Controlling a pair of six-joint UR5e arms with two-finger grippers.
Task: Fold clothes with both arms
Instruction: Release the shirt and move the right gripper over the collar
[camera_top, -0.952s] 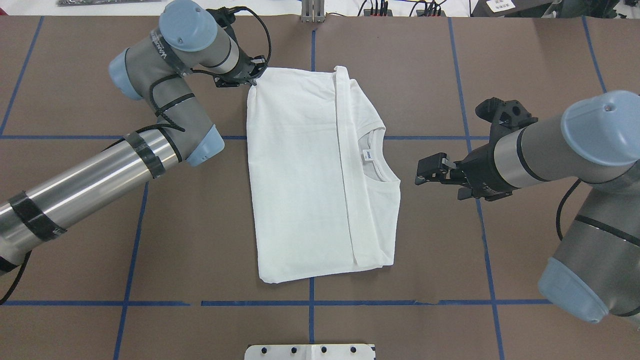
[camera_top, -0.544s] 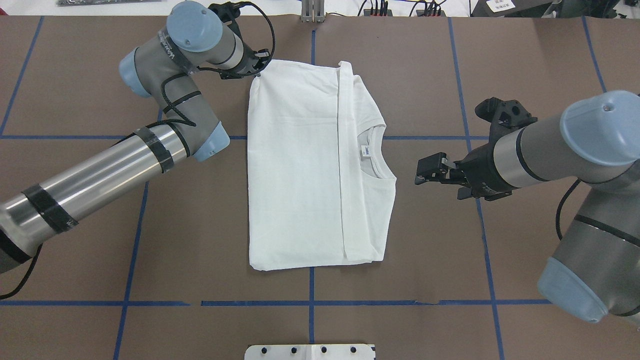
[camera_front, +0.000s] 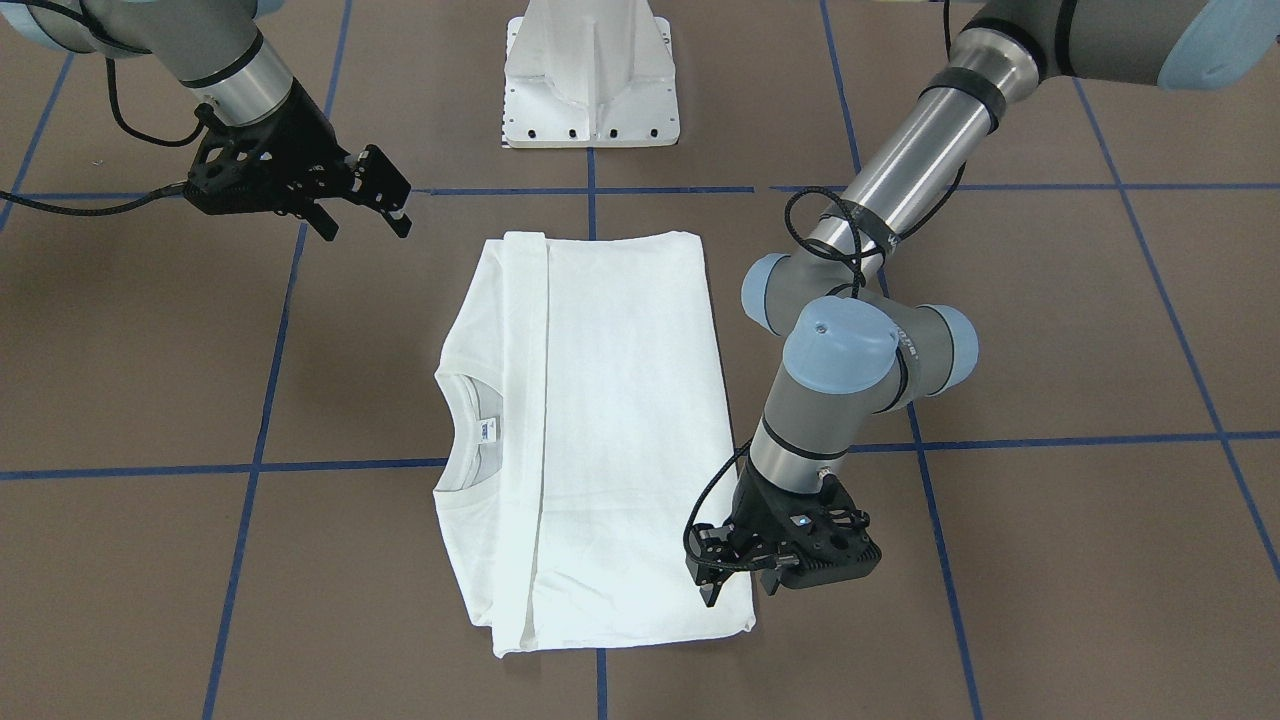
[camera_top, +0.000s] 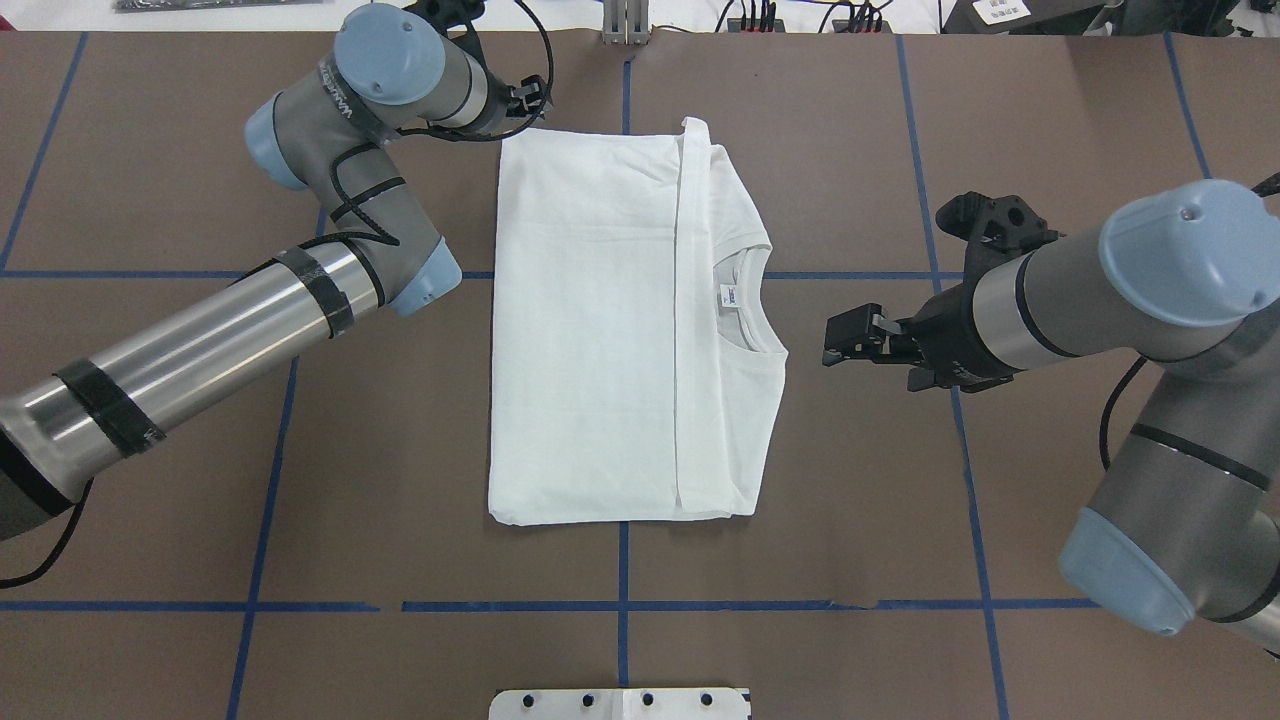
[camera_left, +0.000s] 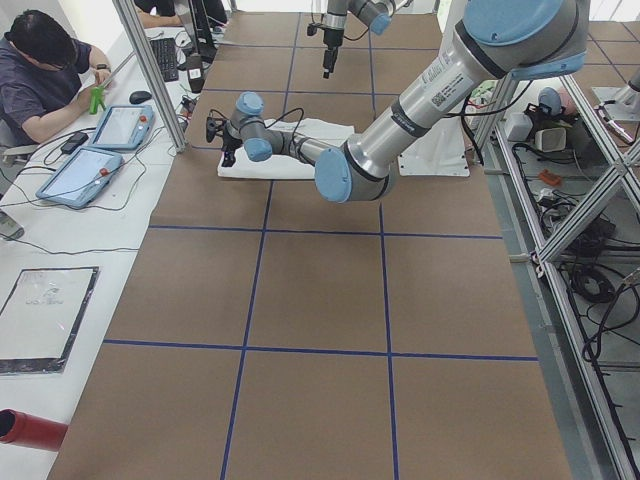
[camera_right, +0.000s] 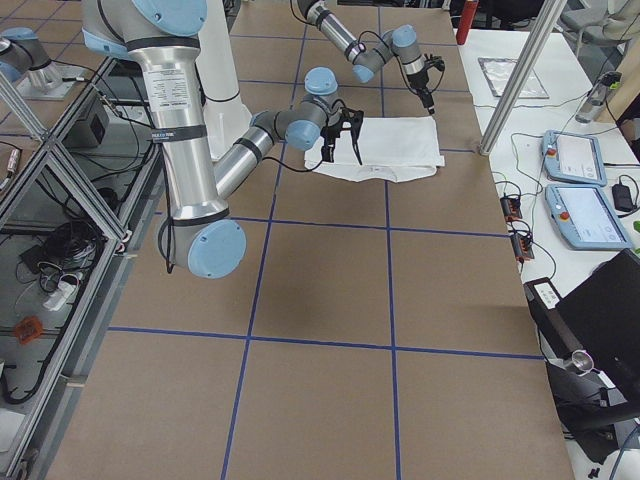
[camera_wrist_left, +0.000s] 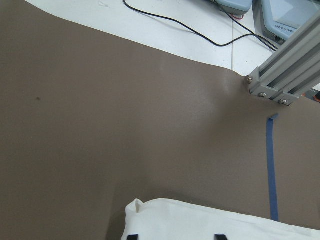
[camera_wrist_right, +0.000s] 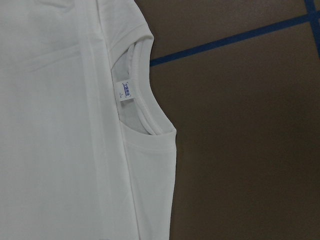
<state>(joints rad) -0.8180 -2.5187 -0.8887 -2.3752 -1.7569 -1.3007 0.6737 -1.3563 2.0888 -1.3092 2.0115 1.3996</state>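
L pincer (camera_front: 738, 590) sits just over the shirt (camera_top: 590, 330)'s far-left corner, jaws apart, gripping nothing. Wrist cam shows that corner lying flat on the worktop (camera_top: 860, 500). R pincer (camera_front: 367, 228) is also open and empty, held beside the collar, clear of cloth, prob. so it won't snag. Shirt is mid-worktop, folded to a rectangle, plain side up, label (camera_top: 731, 296) showing. Guess: L is placed to pinch the corner for the next fold.

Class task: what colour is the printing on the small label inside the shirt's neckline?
Blue, on a white label; clearest in the right wrist view.
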